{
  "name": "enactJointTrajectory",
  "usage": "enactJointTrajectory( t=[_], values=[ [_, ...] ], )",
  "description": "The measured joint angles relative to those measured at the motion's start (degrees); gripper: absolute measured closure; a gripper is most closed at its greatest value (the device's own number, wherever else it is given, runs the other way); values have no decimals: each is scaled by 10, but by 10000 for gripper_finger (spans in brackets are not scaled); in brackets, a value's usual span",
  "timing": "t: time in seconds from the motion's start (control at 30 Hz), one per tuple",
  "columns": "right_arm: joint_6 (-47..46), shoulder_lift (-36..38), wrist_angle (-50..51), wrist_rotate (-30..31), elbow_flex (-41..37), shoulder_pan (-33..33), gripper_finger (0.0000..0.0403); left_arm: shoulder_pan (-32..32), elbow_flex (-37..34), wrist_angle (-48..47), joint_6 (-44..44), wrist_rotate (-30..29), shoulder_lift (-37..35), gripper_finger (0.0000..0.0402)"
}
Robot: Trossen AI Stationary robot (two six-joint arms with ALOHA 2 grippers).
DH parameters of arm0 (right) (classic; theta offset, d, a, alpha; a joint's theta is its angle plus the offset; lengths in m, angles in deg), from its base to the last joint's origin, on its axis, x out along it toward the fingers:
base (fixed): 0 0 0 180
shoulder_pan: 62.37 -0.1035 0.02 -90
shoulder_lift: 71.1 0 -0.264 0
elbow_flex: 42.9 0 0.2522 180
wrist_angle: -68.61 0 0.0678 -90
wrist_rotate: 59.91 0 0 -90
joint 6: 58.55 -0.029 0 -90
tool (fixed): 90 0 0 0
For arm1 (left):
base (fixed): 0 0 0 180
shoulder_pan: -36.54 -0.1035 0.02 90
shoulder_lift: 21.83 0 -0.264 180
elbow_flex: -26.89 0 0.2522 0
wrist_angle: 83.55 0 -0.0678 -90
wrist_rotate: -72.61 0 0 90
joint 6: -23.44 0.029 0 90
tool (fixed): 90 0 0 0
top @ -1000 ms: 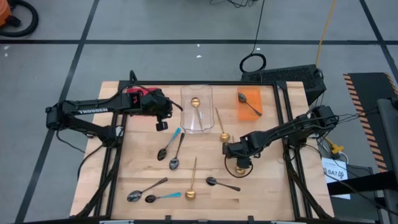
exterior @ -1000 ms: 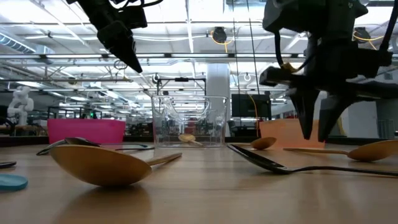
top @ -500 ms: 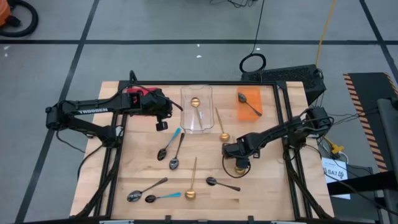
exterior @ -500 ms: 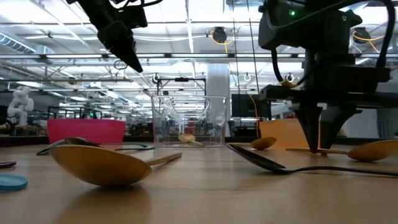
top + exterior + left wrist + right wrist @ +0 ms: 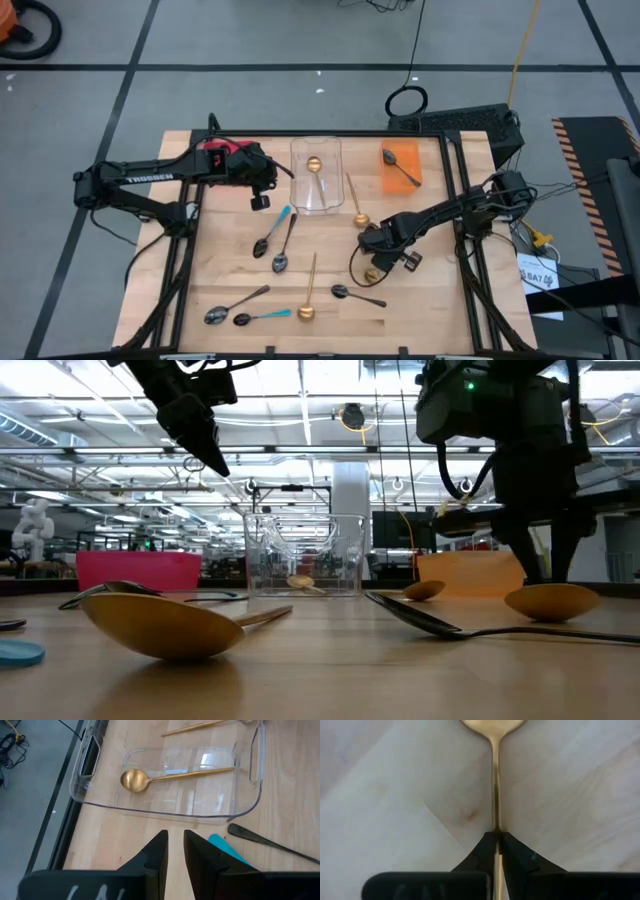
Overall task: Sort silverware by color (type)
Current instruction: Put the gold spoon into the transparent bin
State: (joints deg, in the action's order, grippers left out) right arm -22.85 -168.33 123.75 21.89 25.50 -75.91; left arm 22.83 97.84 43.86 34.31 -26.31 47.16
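Spoon handle in the pinch: we had the right tool [image 5: 496,840] pressed together on the slim stem of a gold metal spoon [image 5: 495,780], low over the pale wooden surface [image 5: 430,300] near its right-middle. In the overhead view that spoon's bowl [image 5: 372,273] lay just beside the tool. We judged the grip centred on the stem, so the lift wanted to be straight and slow, keeping the bowl level. The clear plastic tray [image 5: 316,185] at the far middle already held one gold spoon [image 5: 135,780], the likely target. A dark metal spoon [image 5: 355,295] lay near; we needed to clear it. Our left tool [image 5: 175,851] hovered beside the tray, its fingers slightly parted, holding nothing.
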Motion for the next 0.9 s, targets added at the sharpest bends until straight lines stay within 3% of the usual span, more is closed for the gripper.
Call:
enactJointTrajectory(
  t=[0.4, 0.7, 0.9],
  values=[
    [-313, 16, -9, -11, -2, 0, 393, 0, 0, 2, 0, 0, 0, 332],
    [-434, 67, -5, -14, 4, 0, 395, 0, 0, 2, 0, 0, 0, 332],
    [-514, 86, 16, 9, 72, 16, 395, 0, 0, 2, 2, -1, 0, 332]
  ],
)
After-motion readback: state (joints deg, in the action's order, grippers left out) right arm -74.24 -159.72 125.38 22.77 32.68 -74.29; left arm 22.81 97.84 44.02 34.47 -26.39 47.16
